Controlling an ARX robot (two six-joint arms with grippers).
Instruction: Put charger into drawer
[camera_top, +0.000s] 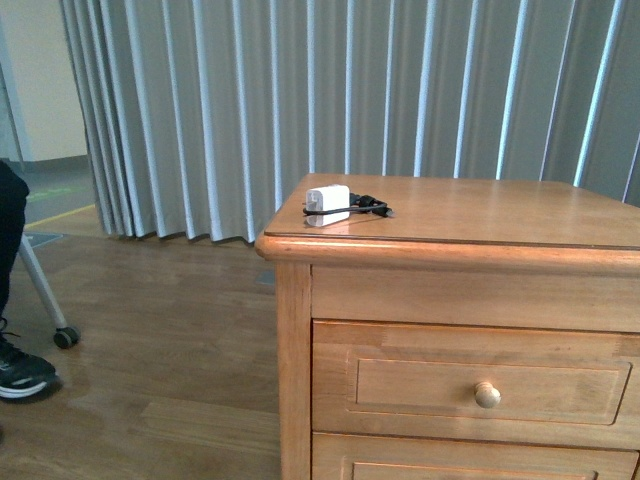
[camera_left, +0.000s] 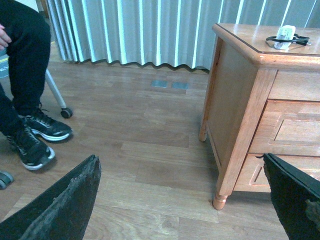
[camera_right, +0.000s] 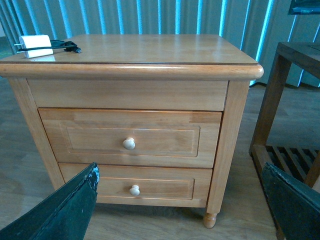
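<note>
Two spread wide, empty: left end effector (camera_left: 180, 160), right end effector (camera_right: 180, 167); charger (camera_top: 328, 205) well apart, atop cabinet (camera_top: 500, 215).

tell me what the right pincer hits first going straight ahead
Probably the front of the cabinet: the open right pincer points at the drawer, near its lower edge. Nothing shows between, though depth is unclear.

Open room lies above the worktop (camera_top: 480, 215), the charger (camera_top: 328, 205) sitting near its left edge; the drawer (camera_right: 130, 136) is shut flush, only its knob (camera_right: 129, 143) standing out; the floor (camera_left: 150, 150) before the cabinet is open; a dark wooden rack (camera_right: 280, 95) stands just beside the cabinet, on the side away from the charger; a person's legs (camera_left: 25, 65) and a chair leg (camera_top: 45, 290) stand well off left; a curtain (camera_top: 200, 100) hangs behind.
</note>
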